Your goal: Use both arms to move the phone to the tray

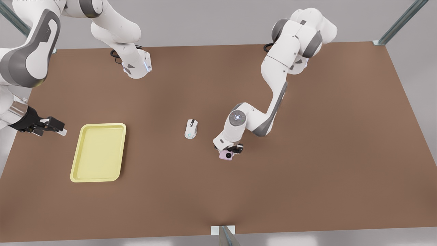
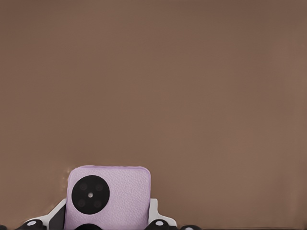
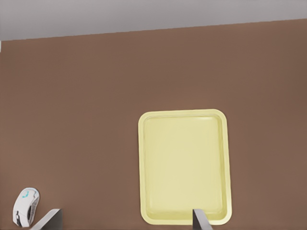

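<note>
- The phone (image 1: 226, 155) sits low at the desk (image 1: 307, 153) surface near the middle, toward the front view's right, between the fingers of the left pincer (image 1: 229, 150), which is pinching it by its sides; in the left wrist view the phone (image 2: 108, 196) shows its black round circle facing the camera.
- The tray (image 1: 98, 152) lies flat on the desk toward the front view's left, well apart from the phone.
- The right pincer (image 1: 56, 127) hovers just beside the tray's far-left edge, its fingers (image 3: 201, 221) spread apart and holding nothing.
- A white mouse (image 1: 191, 128) rests between tray and phone.
</note>
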{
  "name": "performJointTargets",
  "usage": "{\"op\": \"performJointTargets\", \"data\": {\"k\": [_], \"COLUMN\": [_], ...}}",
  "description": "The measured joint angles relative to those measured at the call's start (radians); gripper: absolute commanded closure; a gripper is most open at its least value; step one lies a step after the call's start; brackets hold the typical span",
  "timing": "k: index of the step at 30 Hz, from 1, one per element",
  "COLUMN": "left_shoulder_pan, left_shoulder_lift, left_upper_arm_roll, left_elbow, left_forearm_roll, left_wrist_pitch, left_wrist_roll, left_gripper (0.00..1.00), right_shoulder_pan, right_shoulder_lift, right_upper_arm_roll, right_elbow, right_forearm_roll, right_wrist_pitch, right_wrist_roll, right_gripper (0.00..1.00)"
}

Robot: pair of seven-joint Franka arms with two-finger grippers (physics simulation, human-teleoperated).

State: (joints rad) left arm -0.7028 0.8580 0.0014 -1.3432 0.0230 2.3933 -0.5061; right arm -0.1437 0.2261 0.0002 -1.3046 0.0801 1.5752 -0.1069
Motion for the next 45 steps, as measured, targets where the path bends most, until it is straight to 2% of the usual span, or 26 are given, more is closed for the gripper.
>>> {"op": "performJointTargets", "data": {"k": [7, 17, 18, 19, 24, 26, 29, 32, 34, 37, 38, 40, 45], "left_shoulder_pan": [-0.096, -0.141, -0.146, -0.150, -0.149, -0.090, 0.179, 0.310, 0.359, 0.475, 0.504, 0.557, 0.560], "left_shoulder_lift": [0.158, 0.281, 0.293, 0.299, 0.287, 0.202, -0.002, -0.207, -0.373, -0.636, -0.683, -0.687, -0.578], "left_upper_arm_roll": [0.000, 0.001, 0.001, 0.002, 0.000, 0.005, 0.014, 0.114, 0.137, 0.061, 0.046, 0.011, -0.002], "left_elbow": [0.208, 0.373, 0.391, 0.400, 0.409, 0.400, 0.396, 0.394, 0.288, 0.024, -0.025, -0.042, 0.028], "left_forearm_roll": [0.059, 0.093, 0.093, 0.093, 0.097, 0.043, -0.042, -0.072, -0.059, 0.002, 0.017, 0.046, 0.075], "left_wrist_pitch": [-0.049, -0.063, -0.063, -0.063, -0.075, -0.159, -0.401, -0.643, -0.757, -0.824, -0.833, -0.845, -0.868], "left_wrist_roll": [-0.112, -0.205, -0.211, -0.217, -0.239, -0.233, -0.172, -0.097, -0.044, 0.038, 0.063, 0.109, 0.204], "left_gripper": [0.25, 0.22, 0.15, 0.00, 0.00, 0.00, 0.00, 0.00, 0.00, 0.00, 0.00, 0.00, 0.00], "right_shoulder_pan": [0.000, 0.004, 0.004, 0.004, 0.004, 0.002, 0.005, -0.003, 0.015, 0.040, 0.048, 0.070, 0.200], "right_shoulder_lift": [0.008, 0.007, 0.007, 0.007, 0.008, 0.010, 0.011, 0.021, 0.021, 0.014, 0.015, 0.019, 0.049], "right_upper_arm_roll": [-0.002, -0.003, -0.002, -0.003, -0.003, -0.003, -0.001, -0.002, 0.001, 0.002, 0.003, 0.005, 0.092], "right_elbow": [-0.001, 0.000, -0.001, -0.001, -0.001, -0.001, -0.002, -0.002, -0.003, -0.007, -0.008, -0.014, -0.044], "right_forearm_roll": [-0.009, -0.005, -0.006, -0.006, -0.004, -0.002, -0.008, 0.000, -0.014, -0.062, -0.070, -0.078, -0.079], "right_wrist_pitch": [0.001, 0.004, 0.004, 0.004, 0.006, 0.006, 0.003, -0.003, -0.008, -0.008, -0.004, 0.004, 0.026], "right_wrist_roll": [-0.002, -0.001, -0.001, 0.000, 0.000, 0.000, -0.001, -0.003, -0.004, -0.003, -0.002, 0.002, 0.061], "right_gripper": [0.00, 0.00, 0.00, 0.00, 0.00, 0.00, 0.00, 0.00, 0.00, 0.00, 0.00, 0.00, 0.00]}}
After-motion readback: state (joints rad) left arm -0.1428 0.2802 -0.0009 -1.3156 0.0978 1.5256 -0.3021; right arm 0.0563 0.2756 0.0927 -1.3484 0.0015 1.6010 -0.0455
